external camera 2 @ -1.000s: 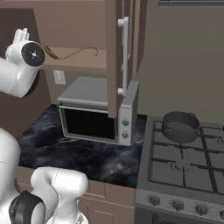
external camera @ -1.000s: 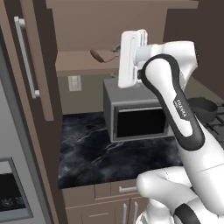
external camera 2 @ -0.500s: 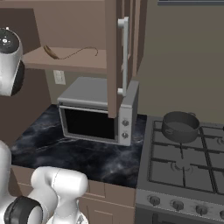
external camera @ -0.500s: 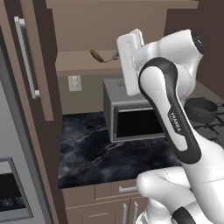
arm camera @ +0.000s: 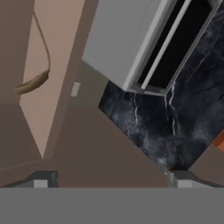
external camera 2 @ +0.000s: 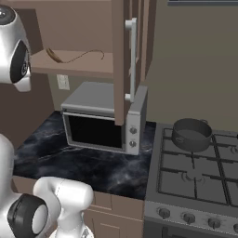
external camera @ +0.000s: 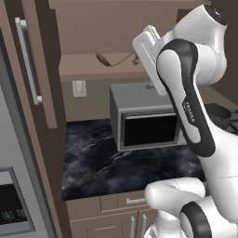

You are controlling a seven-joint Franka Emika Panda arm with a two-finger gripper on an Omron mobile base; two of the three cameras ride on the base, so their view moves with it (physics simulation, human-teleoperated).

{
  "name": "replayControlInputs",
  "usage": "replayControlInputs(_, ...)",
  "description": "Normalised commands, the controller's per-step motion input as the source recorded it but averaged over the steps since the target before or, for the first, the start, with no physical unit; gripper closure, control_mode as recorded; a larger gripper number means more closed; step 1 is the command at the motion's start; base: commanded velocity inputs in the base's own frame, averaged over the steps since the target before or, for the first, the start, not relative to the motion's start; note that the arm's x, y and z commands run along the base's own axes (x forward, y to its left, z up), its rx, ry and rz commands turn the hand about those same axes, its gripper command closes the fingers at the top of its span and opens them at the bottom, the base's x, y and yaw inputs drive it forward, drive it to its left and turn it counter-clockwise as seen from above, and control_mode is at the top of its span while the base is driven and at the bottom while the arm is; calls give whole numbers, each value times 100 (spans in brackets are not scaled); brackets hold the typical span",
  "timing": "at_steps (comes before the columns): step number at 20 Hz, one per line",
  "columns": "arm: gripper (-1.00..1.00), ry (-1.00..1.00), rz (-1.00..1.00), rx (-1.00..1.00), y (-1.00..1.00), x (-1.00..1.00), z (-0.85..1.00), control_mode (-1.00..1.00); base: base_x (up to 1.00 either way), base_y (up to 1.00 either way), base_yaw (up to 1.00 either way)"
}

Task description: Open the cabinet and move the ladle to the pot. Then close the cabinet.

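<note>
We see the cabinet (external camera: 35, 83) standing open, brown, its doors bearing long silver bar handles; below it sits the grey microwave (external camera 2: 100, 118); the dark round pot (external camera 2: 191, 134) rests on the stove at 3 o'clock; the slim brown ladle (external camera: 106, 59) lies on the cabinet shelf; our gripper (arm camera: 111, 177) is spread wide, holding nothing

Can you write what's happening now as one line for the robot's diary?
cabinet: open | ladle: on shelf | pot: on stove, empty | gripper: open, holding nothing

Both base cams look forward over the same microwave (external camera: 148, 122) — hand cam stares down, rolled, closer in.
</note>
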Motion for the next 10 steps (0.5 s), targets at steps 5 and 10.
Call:
replayControlInputs(5,-100,-16,0,4,-38,0,-27,-100,0,0,0)
replayControlInputs(10,-100,-22,0,9,-32,0,-40,-100,0,0,0)
